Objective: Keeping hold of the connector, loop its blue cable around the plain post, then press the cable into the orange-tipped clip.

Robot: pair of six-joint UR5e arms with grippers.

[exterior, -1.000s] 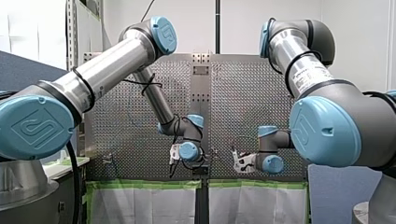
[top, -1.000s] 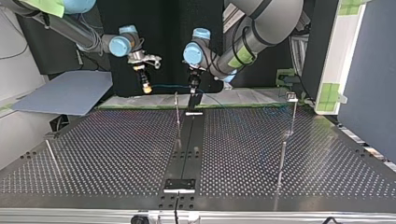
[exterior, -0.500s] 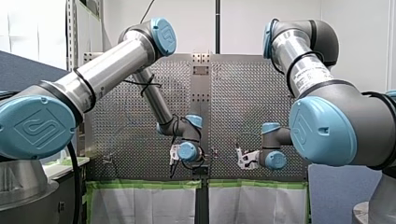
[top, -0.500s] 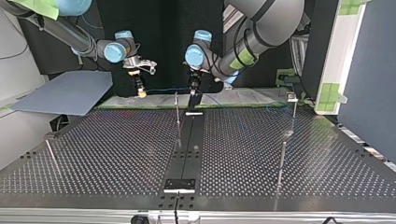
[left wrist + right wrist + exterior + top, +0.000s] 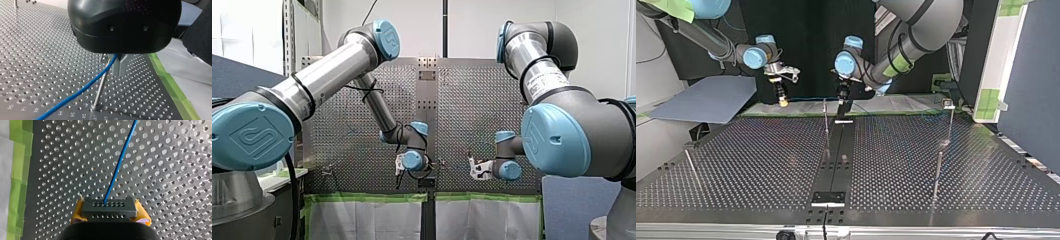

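Observation:
In the right wrist view my right gripper (image 5: 110,216) is shut on a dark grey connector (image 5: 109,207), held between yellow pads (image 5: 78,213). The blue cable (image 5: 120,162) leaves the connector and runs ahead over the perforated table. In the top view that gripper (image 5: 781,101) hangs at the left, and the cable (image 5: 808,98) stretches to my left gripper (image 5: 842,99). My left gripper's metal fingers (image 5: 119,65) are shut on the cable (image 5: 82,90), just above a plain metal post (image 5: 101,87). The same post (image 5: 825,117) stands beside the black centre strip.
A taller post (image 5: 949,122) with a small fitting on top stands at the top view's right, with another thin rod (image 5: 938,170) nearer the camera. A slanted rod (image 5: 690,165) is at the left. Green tape (image 5: 172,87) marks the table's edge near both grippers.
My right gripper has moved with the connector toward the top view's left and slightly down, drawing the cable longer. My left gripper has stayed by the plain post.

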